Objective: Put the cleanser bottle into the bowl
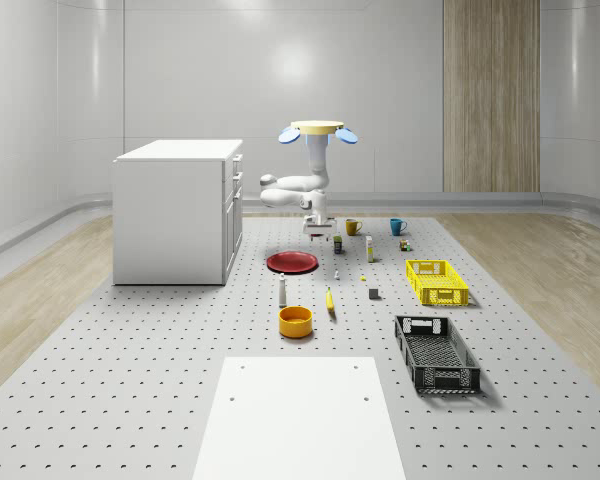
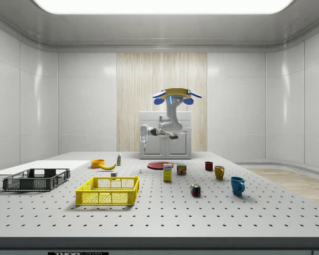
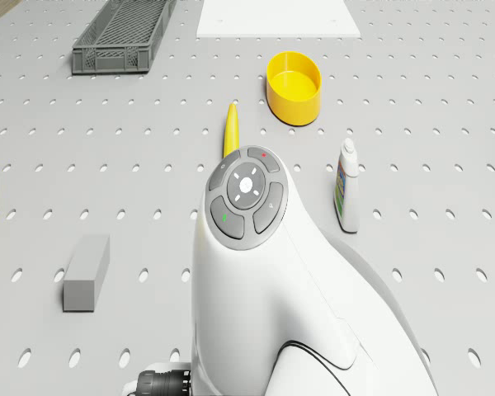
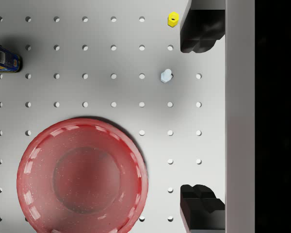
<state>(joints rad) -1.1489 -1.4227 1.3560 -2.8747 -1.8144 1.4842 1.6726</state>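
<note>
Bright even ceiling light, soft shadows under objects, mild wall glare, crisp renders

The perforated table carries a red plate, bowl, perhaps a banana.

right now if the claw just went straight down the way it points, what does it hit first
Probably bare table, not an object. The open claw points down at the perforated surface, beside the red plate, which lies off to one side of its line. The drone hovers above this spot; the height is hard to judge.
</note>
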